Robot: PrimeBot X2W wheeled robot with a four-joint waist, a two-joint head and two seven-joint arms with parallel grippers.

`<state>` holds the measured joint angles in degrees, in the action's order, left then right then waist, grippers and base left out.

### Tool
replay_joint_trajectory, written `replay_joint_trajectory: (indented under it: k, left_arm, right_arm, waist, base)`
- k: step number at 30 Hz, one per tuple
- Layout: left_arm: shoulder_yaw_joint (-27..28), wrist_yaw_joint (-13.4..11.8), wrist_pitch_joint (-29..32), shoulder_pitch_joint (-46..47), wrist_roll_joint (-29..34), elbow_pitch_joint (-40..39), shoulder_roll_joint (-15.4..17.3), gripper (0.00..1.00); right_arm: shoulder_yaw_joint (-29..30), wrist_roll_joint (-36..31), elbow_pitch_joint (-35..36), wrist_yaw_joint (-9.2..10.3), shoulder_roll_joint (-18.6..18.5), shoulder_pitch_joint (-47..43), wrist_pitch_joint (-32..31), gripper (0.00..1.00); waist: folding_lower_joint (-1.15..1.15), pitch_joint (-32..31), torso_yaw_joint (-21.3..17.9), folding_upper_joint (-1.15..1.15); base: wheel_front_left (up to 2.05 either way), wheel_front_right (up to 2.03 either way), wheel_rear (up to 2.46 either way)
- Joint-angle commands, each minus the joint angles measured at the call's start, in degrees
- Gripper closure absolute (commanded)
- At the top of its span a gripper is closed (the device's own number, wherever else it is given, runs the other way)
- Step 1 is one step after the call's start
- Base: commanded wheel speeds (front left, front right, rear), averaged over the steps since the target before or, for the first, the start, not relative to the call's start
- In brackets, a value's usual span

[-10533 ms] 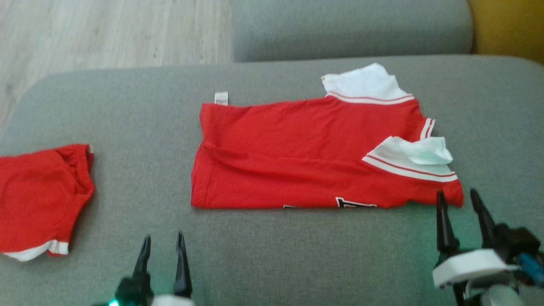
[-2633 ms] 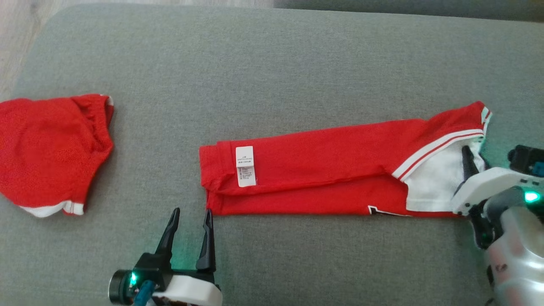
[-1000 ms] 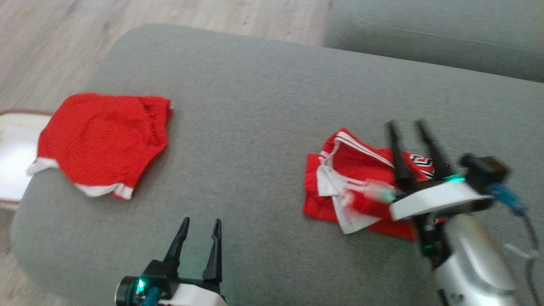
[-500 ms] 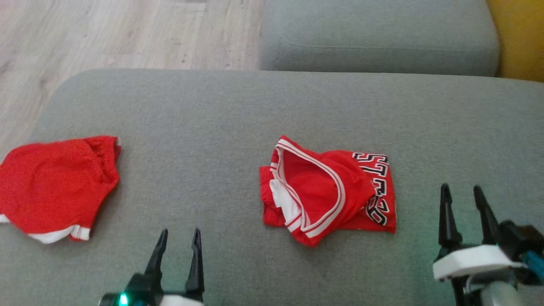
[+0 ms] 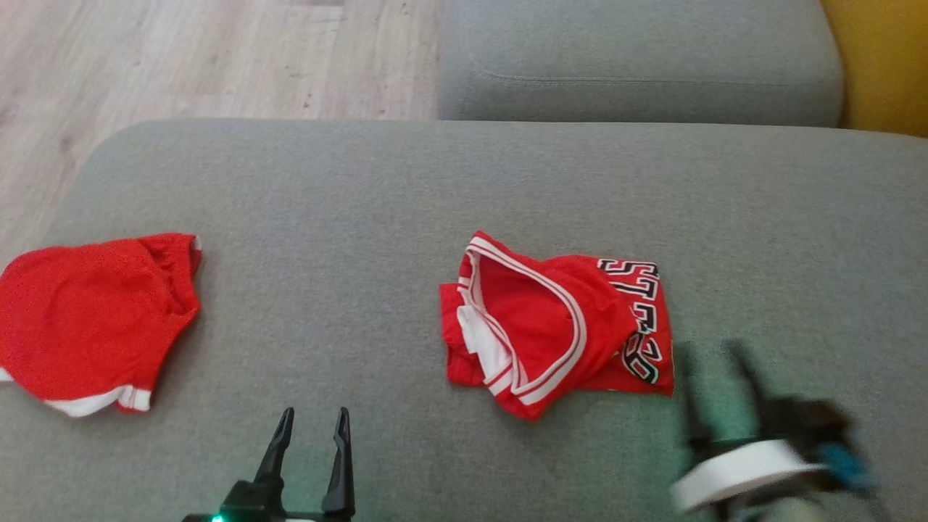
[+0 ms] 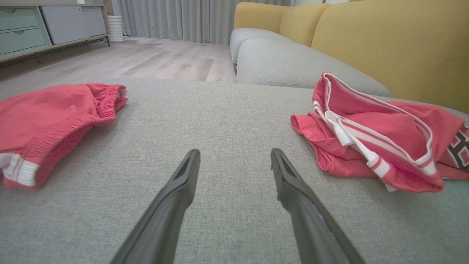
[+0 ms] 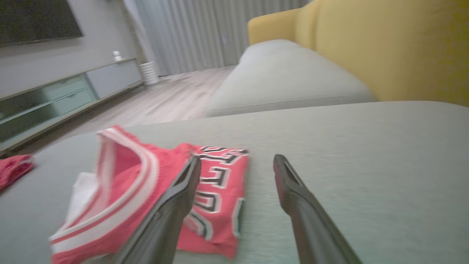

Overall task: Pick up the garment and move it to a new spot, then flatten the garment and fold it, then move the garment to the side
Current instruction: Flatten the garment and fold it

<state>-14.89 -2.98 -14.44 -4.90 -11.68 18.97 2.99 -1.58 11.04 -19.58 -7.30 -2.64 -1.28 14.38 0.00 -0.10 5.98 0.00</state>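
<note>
Right gripper is a smear in the head view, its white body streaked and cut by the bottom edge; left gripper loses its base below that same edge; red shorts run off the left edge, and in the left wrist view too; the jersey tucks its lettering into a fold, unreadable; the right wrist view is all soft, a dark finger covering part of that lettering; in the left wrist view the jersey's right end is clipped.
</note>
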Motion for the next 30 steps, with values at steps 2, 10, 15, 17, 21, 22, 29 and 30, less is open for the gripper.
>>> replay_joint_trajectory:
  k: [2, 10, 15, 17, 21, 22, 29, 30]
  left_arm:
    - [0.9, 0.1, -0.6, 2.7, 0.0, -1.4, -0.1, 0.0]
    - [-0.3, 0.2, -0.6, 2.4, -1.2, -0.6, -0.1, 0.0]
    - [-0.7, 0.1, -0.6, 2.6, -1.8, -0.7, -0.1, 0.0]
    - [-0.7, 0.0, -0.6, 2.8, -2.2, -0.8, -0.1, 0.0]
    - [-1.0, 0.0, -0.6, 3.4, -2.8, -1.1, -0.1, 0.0]
    - [-1.0, 0.0, -0.6, 3.5, -2.9, -1.2, -0.1, 0.0]
    - [-1.3, -0.1, -0.6, 3.7, -2.9, -1.7, -0.1, 0.0]
    - [-1.3, 0.0, -0.6, 3.7, -2.9, -1.7, -0.1, 0.0]
  right_arm:
    - [-9.2, -0.2, 0.9, -0.19, -0.2, 3.0, 0.6, 0.0]
    - [-26.5, 1.3, -8.1, -0.19, -0.7, 7.5, -2.0, 0.0]
    - [-26.0, -2.4, -13.1, -0.19, -0.7, 10.3, -2.2, 0.0]
    - [-24.9, -5.2, -15.9, -0.19, -0.6, 11.3, -3.0, 0.0]
    - [-24.6, -6.8, -18.5, -0.19, -0.4, 12.2, -3.7, 1.0]
    - [-24.6, -6.6, -18.8, -0.19, -0.4, 12.5, -3.4, 1.0]
    - [-28.3, -1.4, -14.9, -0.19, -0.3, 14.4, -0.3, 1.0]
    - [-29.7, 0.2, -13.8, -0.19, -0.3, 14.8, -0.1, 1.0]
  waist:
    - [0.0, 0.3, 1.0, 0.0]
    - [0.0, 1.6, 4.8, 0.0]
    - [0.0, 2.5, 6.9, 0.0]
    - [0.0, 3.2, 7.8, 0.0]
    - [0.0, 4.3, 8.7, 0.0]
    - [0.0, 4.4, 8.8, 0.0]
    - [0.0, 4.7, 9.3, 0.0]
    - [0.0, 4.6, 9.4, 0.0]
  base:
    - [0.0, 0.0, 0.0]
    - [0.0, 0.0, 0.0]
    - [0.0, 0.0, 0.0]
    - [0.0, 0.0, 0.0]
    - [0.0, 0.0, 0.0]
    - [0.0, 0.0, 0.0]
    - [0.0, 0.0, 0.0]
    - [0.0, 0.0, 0.0]
